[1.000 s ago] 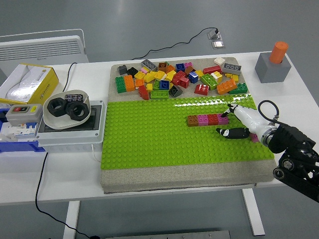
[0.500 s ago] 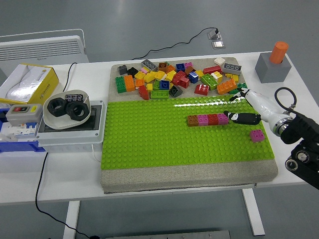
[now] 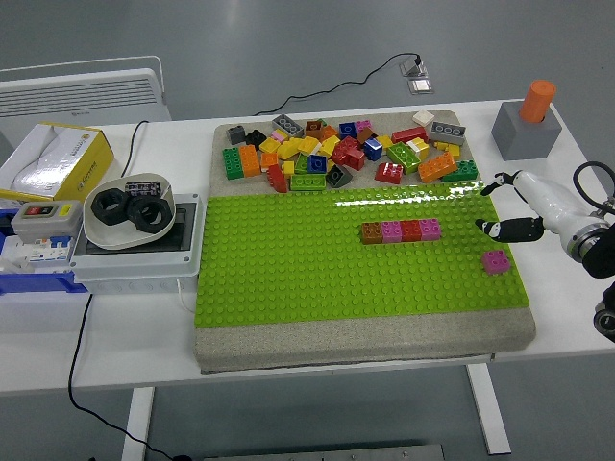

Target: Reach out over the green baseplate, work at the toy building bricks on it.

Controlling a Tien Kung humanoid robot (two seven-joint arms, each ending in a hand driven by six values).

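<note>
Green baseplate [image 3: 288, 279] with bricks, our right hand [image 3: 514, 206] at its right edge.

We see a row of four bricks [image 3: 401, 230] pressed onto the baseplate on the white table [image 3: 115, 336], a lone magenta brick [image 3: 496, 261] near its right edge, loose bricks [image 3: 346, 149] heaped behind. Our right hand's fingers are spread, holding nothing.

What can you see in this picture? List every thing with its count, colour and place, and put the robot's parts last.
baseplate: one, green, table centre.
brick row: four joined, brown, pink, red, pink, on baseplate.
single brick: one, pink, baseplate's right edge.
loose bricks: many, mixed colours, behind baseplate.
bowl: one, white, holding black nuts, left.
box: one, yellow and white, far left.
block: one, grey with orange peg, far right.
right hand: one, white and black, open, right edge.
</note>
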